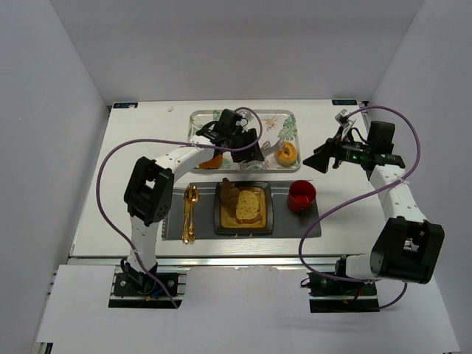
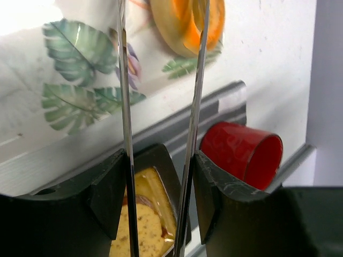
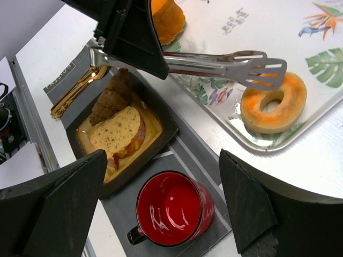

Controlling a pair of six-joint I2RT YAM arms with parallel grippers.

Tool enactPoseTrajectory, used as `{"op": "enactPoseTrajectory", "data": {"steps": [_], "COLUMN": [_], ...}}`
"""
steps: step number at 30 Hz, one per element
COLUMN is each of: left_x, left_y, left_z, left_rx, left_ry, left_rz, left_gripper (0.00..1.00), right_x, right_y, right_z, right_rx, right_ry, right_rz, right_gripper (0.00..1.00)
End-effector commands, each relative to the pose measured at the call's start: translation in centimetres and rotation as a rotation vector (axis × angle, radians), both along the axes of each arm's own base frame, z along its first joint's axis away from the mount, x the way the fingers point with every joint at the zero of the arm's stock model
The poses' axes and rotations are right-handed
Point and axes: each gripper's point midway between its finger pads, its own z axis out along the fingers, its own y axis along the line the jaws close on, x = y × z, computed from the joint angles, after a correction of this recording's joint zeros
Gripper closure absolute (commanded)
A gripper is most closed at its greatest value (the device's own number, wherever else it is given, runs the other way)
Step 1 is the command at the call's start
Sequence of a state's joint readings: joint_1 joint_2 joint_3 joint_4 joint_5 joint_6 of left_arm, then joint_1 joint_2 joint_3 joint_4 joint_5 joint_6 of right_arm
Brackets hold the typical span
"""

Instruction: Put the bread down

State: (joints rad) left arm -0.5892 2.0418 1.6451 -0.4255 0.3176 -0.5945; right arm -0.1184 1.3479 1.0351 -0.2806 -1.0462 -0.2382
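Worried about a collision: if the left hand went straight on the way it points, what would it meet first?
The left hand's tongs reach over the orange donut on the tray, so likely that first; height unclear.

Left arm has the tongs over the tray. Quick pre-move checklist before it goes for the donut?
1. Left gripper shut on tongs: ok.
2. Tongs tips empty, slightly apart: ok.
3. Tips close to the donut on the tray: ok. Whether they touch: cannot tell.
4. Free room on the plate, which holds bread slices: cannot tell.
5. Right gripper open, empty, off to the side: ok.
6. Red cup upright beside the plate: ok.
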Motion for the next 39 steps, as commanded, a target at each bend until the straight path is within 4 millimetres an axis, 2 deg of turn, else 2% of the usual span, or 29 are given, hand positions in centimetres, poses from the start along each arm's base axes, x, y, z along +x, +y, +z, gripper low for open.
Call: {"op": "enactPoseTrajectory", "data": {"steps": [1,6,9,10,14,16,17,20,21,23,24,27,28,29,30,31,32,33,34,35,36,38,39], "left_x": [-0.8,-1.9,-2.5,-2.9,-3.2,-3.5,-3.5,-3.6,-3.7,-4.0,-4.6,-6.7,-8.0,-9.3,-10.2,-11.6,-12.6,-13.9,-15.4,-16.2,-17.5,-18.9,-19.7], "left_y": [-1.9,-1.5,-1.0,-0.8,-0.3,-0.2,-0.2,-0.2,0.0,0.4,1.0,3.0,4.2,5.1,5.8,6.9,7.6,8.3,9.0,9.4,10.0,10.7,11.3], "left_z": [4.1,3.1,2.5,2.1,1.6,1.5,2.0,3.8,5.9,8.0,10.4,11.1,12.3,11.1,11.0,12.0,11.7,10.2,10.9,10.6,9.2,9.1,8.2], "left_rx": [-0.112,-0.116,-0.096,-0.082,-0.055,-0.054,-0.061,-0.092,-0.113,-0.126,-0.144,-0.097,-0.083,-0.056,-0.047,-0.046,-0.039,-0.02,-0.041,-0.045,-0.032,-0.036,-0.012], "left_ry": [-0.036,-0.008,0.014,0.022,0.029,0.029,0.02,-0.018,-0.062,-0.103,-0.146,-0.152,-0.173,-0.144,-0.136,-0.152,-0.139,-0.101,-0.105,-0.094,-0.053,-0.045,-0.022], "left_rz": [-0.091,-0.106,-0.113,-0.119,-0.125,-0.13,-0.133,-0.136,-0.131,-0.122,-0.121,-0.125,-0.129,-0.129,-0.13,-0.128,-0.127,-0.132,-0.143,-0.15,-0.159,-0.171,-0.181], "left_gripper": [0.41,0.42,0.49,0.56,0.74,0.79,0.84,0.92,0.95,0.97,0.99,1.0,1.0,1.0,1.0,1.0,1.0,1.0,1.0,1.0,1.0,1.0,1.0], "right_x": [-0.1,0.0,0.0,0.0,-0.1,-0.1,-0.1,-0.3,-0.3,-0.4,-0.4,-0.5,-0.5,-0.5,-0.5,-0.4,-0.4,-0.4,-0.4,-0.3,-0.3,-0.3,-0.2], "right_y": [-0.2,-0.1,-0.1,-0.1,0.0,0.0,0.0,0.1,0.0,-0.1,-0.1,0.0,0.0,0.0,0.0,0.1,0.1,0.1,0.1,0.1,0.1,0.1,0.1], "right_z": [0.8,0.8,0.9,1.0,1.1,1.1,1.1,1.2,1.1,1.0,1.1,0.8,0.9,0.9,0.8,0.7,0.7,0.7,0.7,0.7,0.6,0.7,0.7], "right_rx": [0.005,0.007,0.009,0.01,0.013,0.013,0.013,0.013,0.011,0.008,0.007,0.013,0.016,0.017,0.018,0.02,0.02,0.02,0.022,0.022,0.025,0.028,0.03], "right_ry": [-0.038,-0.038,-0.041,-0.042,-0.044,-0.044,-0.044,-0.043,-0.043,-0.04,-0.042,-0.033,-0.033,-0.033,-0.03,-0.028,-0.026,-0.026,-0.026,-0.026,-0.019,-0.019,-0.013], "right_rz": [-0.003,0.001,0.004,0.005,0.008,0.008,0.01,0.013,0.012,0.012,0.013,0.019,0.021,0.022,0.021,0.022,0.022,0.024,0.027,0.027,0.029,0.034,0.035], "right_gripper": [0.11,0.11,0.11,0.11,0.11,0.11,0.11,0.11,0.11,0.11,0.11,0.11,0.11,0.11,0.11,0.11,0.11,0.11,0.11,0.11,0.11,0.11,0.11]}}
